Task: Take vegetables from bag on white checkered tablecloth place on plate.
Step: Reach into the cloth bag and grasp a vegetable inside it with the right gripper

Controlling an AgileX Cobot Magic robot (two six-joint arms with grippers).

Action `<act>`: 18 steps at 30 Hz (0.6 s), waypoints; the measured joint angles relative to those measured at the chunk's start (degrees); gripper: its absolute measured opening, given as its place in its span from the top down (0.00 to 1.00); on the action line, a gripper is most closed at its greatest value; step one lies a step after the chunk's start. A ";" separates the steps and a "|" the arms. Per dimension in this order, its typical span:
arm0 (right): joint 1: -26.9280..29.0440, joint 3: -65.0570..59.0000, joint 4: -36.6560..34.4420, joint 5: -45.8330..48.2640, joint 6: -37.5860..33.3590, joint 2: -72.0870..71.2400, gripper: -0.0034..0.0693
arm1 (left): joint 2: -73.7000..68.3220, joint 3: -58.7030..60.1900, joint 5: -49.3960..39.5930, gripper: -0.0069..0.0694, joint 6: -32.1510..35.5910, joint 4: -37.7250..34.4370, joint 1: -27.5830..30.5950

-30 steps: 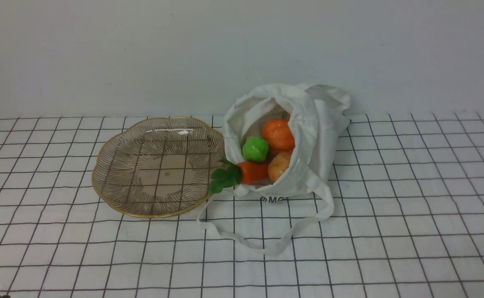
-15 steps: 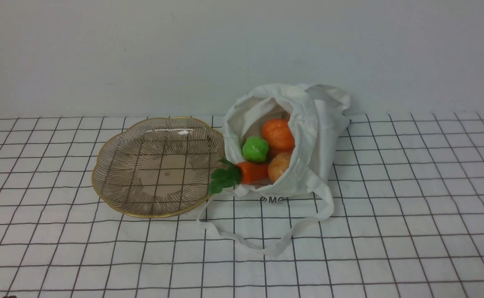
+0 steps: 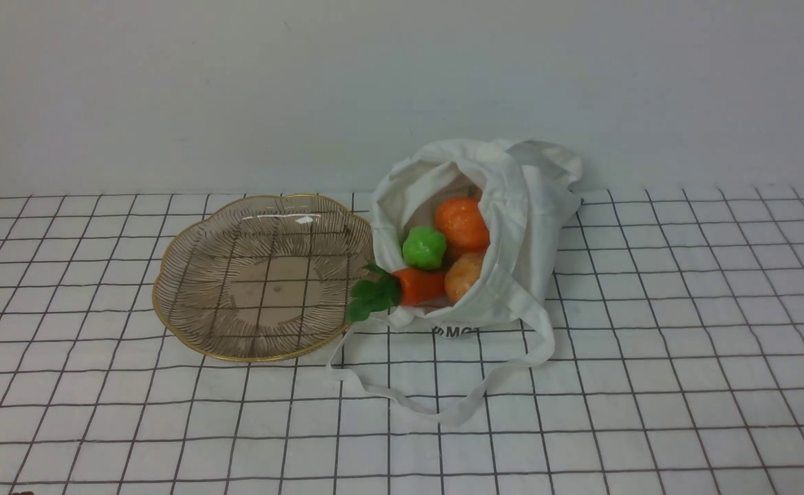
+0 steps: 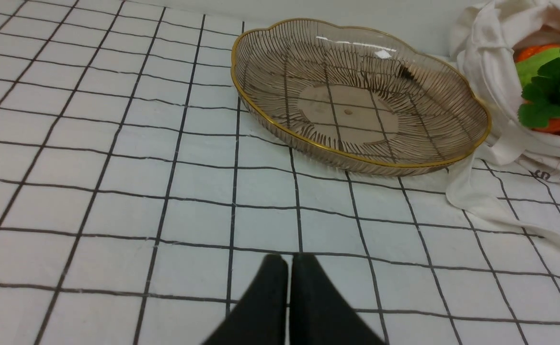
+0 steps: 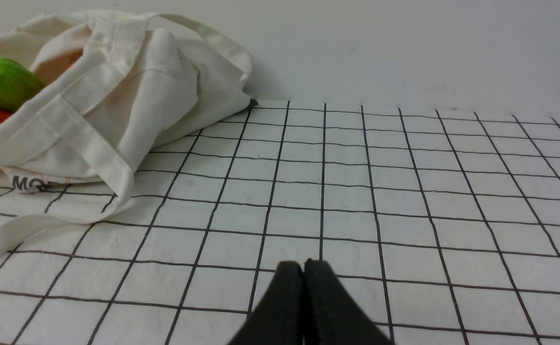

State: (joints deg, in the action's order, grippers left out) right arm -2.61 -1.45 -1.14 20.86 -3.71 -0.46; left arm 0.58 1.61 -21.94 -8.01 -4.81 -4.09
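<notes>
The white bag (image 3: 525,234) lies open on the white checkered tablecloth (image 3: 649,357). In its mouth are an orange carrot (image 3: 421,285) with green leaves that reach the plate's rim, a green lumpy ball (image 3: 424,247) and two orange balls (image 3: 462,223) (image 3: 463,275). The brownish plate (image 3: 188,275) with a gold rim stands empty to the bag's left. My left gripper (image 4: 289,261) is shut and empty, low over the cloth, short of the plate (image 4: 241,91). My right gripper (image 5: 303,266) is shut and empty, off to the side of the bag (image 5: 117,96).
A long strap handle (image 3: 443,405) loops over the cloth in front of the bag. A plain pale wall (image 3: 402,82) rises just behind the bag and the plate. Printed dark letters (image 3: 453,332) show at the bag's base.
A small dark tip at the bottom left edge of the front view has crept slightly to the right. The bag, the vegetables and the plate have not moved.
</notes>
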 joint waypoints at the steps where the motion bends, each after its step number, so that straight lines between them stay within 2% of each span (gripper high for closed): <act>1: 0.00 0.00 0.00 0.00 0.00 0.00 0.97 | 0.00 0.00 0.00 0.92 0.00 0.23 0.00; 12: 0.00 0.00 -0.35 0.00 0.23 0.00 0.97 | 0.00 0.00 0.00 0.92 -0.14 0.64 0.00; 13: 0.00 0.00 -1.89 -0.12 1.45 0.00 0.97 | 0.00 0.00 0.00 0.92 -0.14 0.64 0.00; 15: 0.00 -0.08 -10.37 -0.74 7.02 0.00 0.97 | 0.00 0.00 0.00 0.92 -0.17 0.64 0.00; 16: 0.00 -0.19 -17.63 -1.36 11.33 0.00 0.97 | 0.00 0.00 0.00 0.92 -0.17 0.66 0.00; 17: 0.00 -0.19 -18.64 -1.45 11.90 0.00 0.97 | 0.00 0.00 0.00 0.92 -0.17 0.66 0.00; 18: 0.00 -0.26 -26.03 -2.51 15.40 0.00 0.97 | 0.00 0.00 0.00 0.92 -0.17 0.66 0.00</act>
State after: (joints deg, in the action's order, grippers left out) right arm -2.61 -1.71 -27.17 18.35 11.68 -0.46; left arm 0.58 1.61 -21.94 -8.18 -4.16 -4.09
